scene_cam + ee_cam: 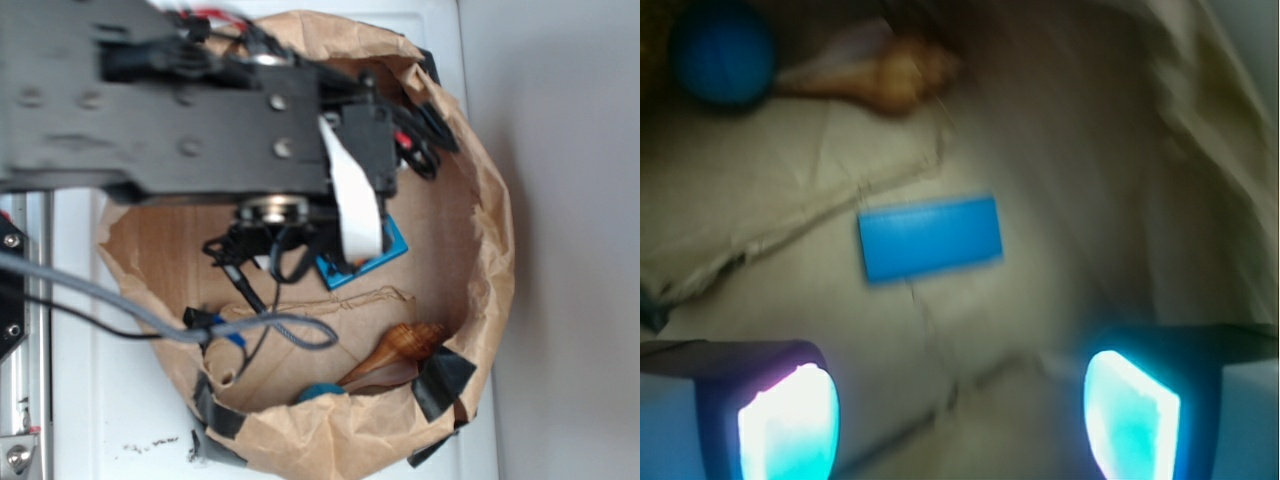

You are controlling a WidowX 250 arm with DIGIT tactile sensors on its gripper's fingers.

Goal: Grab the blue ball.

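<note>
The blue ball [721, 56] is tucked in the far corner of the paper bag [480, 180], right up against the narrow end of a brown seashell, so that side is kinda blocked. A flat blue block [930, 238] is parked between it and the pincer [960, 420], which is held wide open with nothing gripped.

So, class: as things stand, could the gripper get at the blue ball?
Probably yes. The gripper is open and empty, and the ball lies uncovered ahead. But it sits against the bag wall, with the seashell right beside it, so room is tight.
</note>
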